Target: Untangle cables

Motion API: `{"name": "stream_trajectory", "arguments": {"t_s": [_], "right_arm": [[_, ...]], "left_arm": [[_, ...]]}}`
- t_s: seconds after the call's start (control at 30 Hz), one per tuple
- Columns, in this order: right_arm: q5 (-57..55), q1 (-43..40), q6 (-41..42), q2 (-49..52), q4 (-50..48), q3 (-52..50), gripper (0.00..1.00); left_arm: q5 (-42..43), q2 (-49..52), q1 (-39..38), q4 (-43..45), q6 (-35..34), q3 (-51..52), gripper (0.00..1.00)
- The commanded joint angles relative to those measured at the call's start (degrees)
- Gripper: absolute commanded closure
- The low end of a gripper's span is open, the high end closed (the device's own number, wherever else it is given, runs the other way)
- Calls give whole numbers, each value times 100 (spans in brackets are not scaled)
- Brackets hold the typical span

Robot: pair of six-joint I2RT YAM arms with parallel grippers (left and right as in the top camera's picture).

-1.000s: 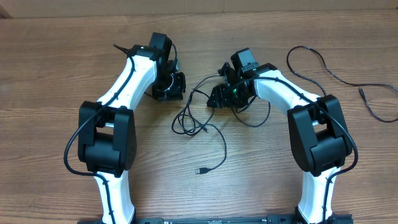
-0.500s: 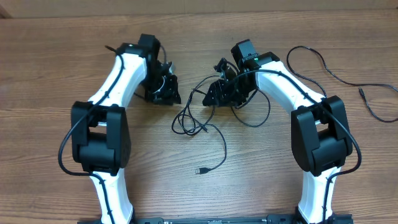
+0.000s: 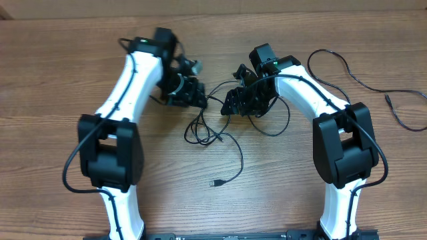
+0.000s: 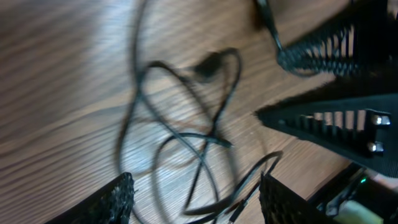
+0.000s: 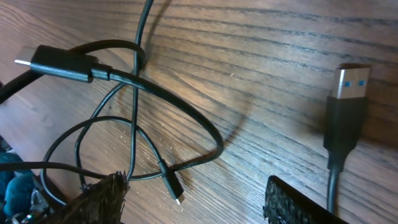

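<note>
The cables [image 3: 208, 129] lie as a loose black tangle on the wooden table between my two arms, with one strand running down to a small plug [image 3: 215, 182]. My left gripper [image 3: 192, 93] sits at the tangle's upper left. In the left wrist view it [image 4: 196, 205] is open, with blurred loops [image 4: 186, 130] on the table between and beyond its fingers. My right gripper [image 3: 233, 101] is at the tangle's upper right. Its wrist view shows it [image 5: 196, 205] open over a small plug end [image 5: 173, 188], with crossing loops [image 5: 134, 93] to the left and a blue-tongued USB plug [image 5: 347, 99] to the right.
A separate long black cable [image 3: 353, 75] snakes across the table's far right, ending in a plug [image 3: 388, 99]. The right gripper's ribbed fingers [image 4: 336, 118] fill the right side of the left wrist view, close to my left gripper.
My left gripper has gone from shut to open and has swung right, closer to the tangle. The right gripper has opened a little wider and stayed almost in place.
</note>
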State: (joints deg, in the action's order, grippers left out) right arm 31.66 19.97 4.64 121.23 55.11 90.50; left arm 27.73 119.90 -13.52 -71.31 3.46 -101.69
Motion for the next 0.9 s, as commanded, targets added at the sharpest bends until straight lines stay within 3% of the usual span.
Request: {"name": "stream_trajectory", "arguments": {"t_s": [0.0,0.07,0.3,0.37,0.47,0.63,0.87], "right_arm": [[-120,-26,-24,-155,-9,68,29],[-120,-26,-22,-155,-11,68,28],[-116,-7,-17,-155,-7,68,28],[-74,37,-17,-155,0,63,29],[-74,149,-59,-155,-11,63,29],[367,525,-835,-155,-166,66,30],[352,1121,-859,-155,-732,66,30]], "left_arm": [[-503,76,-372,79,9,-57,37],[-1233,76,-535,195,-621,-42,41],[-2564,76,-586,863,-2057,385,89],[-2861,76,-586,1237,-2474,710,94],[-2914,76,-538,1711,-2736,1093,96],[-2258,74,-155,2011,-2833,1110,96],[-1384,74,319,2251,-2811,1121,96]]}}
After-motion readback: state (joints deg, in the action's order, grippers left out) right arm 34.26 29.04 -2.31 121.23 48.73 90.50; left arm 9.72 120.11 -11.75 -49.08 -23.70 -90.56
